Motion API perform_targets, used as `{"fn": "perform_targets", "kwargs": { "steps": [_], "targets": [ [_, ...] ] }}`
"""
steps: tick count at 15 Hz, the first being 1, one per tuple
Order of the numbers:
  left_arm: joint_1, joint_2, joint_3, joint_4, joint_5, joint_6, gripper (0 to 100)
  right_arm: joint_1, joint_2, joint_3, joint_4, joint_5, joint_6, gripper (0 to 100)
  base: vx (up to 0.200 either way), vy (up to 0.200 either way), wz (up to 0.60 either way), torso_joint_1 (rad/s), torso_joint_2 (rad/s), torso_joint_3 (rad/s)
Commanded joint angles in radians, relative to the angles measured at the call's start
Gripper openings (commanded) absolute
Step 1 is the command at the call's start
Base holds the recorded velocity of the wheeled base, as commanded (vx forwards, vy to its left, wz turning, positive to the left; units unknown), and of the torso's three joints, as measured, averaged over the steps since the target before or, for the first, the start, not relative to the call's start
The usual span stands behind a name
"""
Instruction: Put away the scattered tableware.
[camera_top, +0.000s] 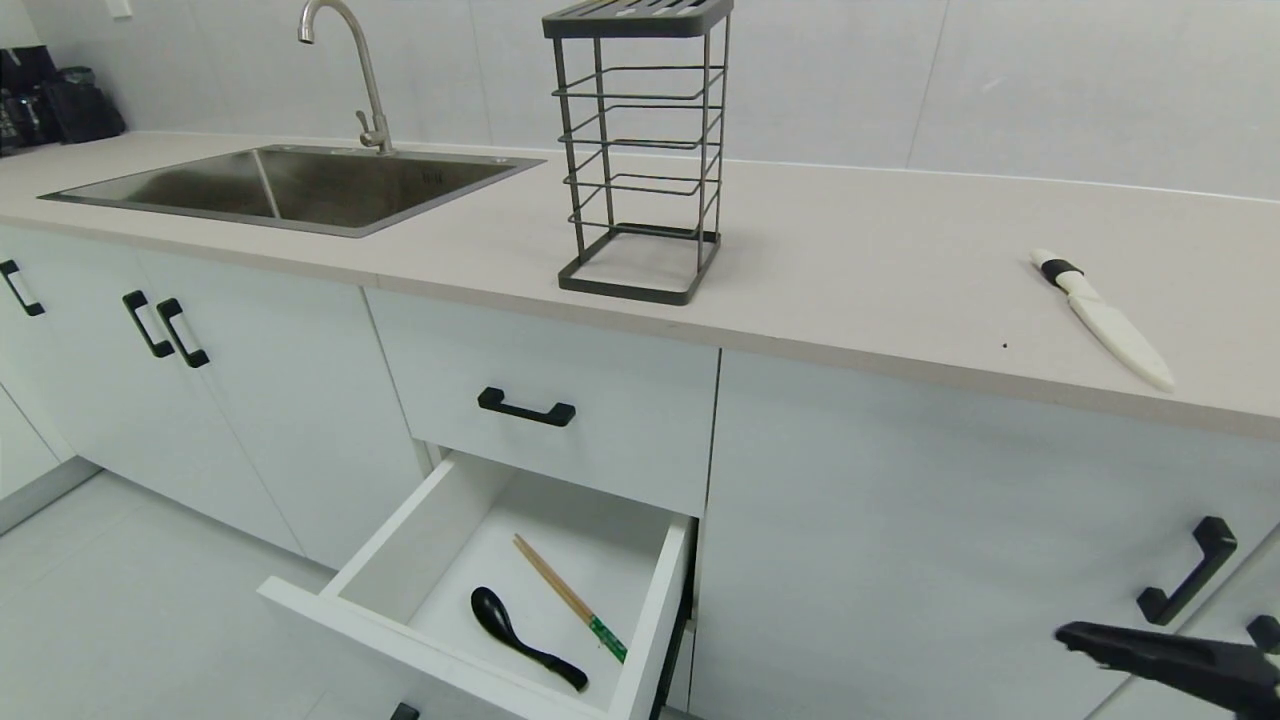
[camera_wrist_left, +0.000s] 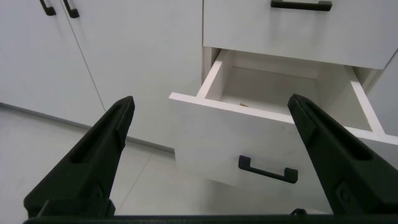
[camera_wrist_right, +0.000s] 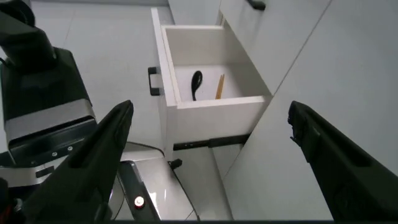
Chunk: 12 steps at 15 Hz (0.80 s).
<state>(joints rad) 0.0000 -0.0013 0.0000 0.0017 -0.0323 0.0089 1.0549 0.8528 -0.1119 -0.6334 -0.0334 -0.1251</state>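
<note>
Head view | drawer (camera_top: 410, 530): 1 spoon (camera_top: 520, 640), 1 chopstick pair (camera_top: 565, 592) | counter (camera_top: 850, 270): 1 knife (camera_top: 1105, 320)

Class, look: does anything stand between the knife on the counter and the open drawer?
Nothing visible does. The knife lies on bare counter; the drawer is open, with the wire rack standing back from the counter's edge.

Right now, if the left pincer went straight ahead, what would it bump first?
Probably the open drawer, around its white front; the left pincer is open and depth is hard to judge.
</note>
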Motion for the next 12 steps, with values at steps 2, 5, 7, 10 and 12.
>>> {"fn": "perform_targets", "kwargs": {
  "steps": [2,5,7,10,12],
  "targets": [
    [0.000,0.001,0.000,0.000,0.000,0.000,100,-0.141,-0.459,0.009,0.049,0.018,-0.013,100,0.000,0.000,0.00,0.000,0.00,0.000],
    [0.000,0.001,0.000,0.000,0.000,0.000,100,-0.372,-0.548,-0.091,0.058,0.026,0.015,100,0.000,0.000,0.00,0.000,0.00,0.000],
    [0.000,0.001,0.000,0.000,0.000,0.000,100,-0.734,-0.528,-0.233,0.127,0.040,0.140,100,0.000,0.000,0.00,0.000,0.00,0.000],
    [0.000,0.001,0.000,0.000,0.000,0.002,100,-0.908,-0.692,-0.169,0.250,0.161,0.150,100,0.000,0.000,0.00,0.000,0.00,0.000],
    [0.000,0.001,0.000,0.000,-0.001,0.002,100,-0.914,-0.755,-0.120,0.284,0.141,0.144,100,0.000,0.000,0.00,0.000,0.00,0.000]
  ]
}}
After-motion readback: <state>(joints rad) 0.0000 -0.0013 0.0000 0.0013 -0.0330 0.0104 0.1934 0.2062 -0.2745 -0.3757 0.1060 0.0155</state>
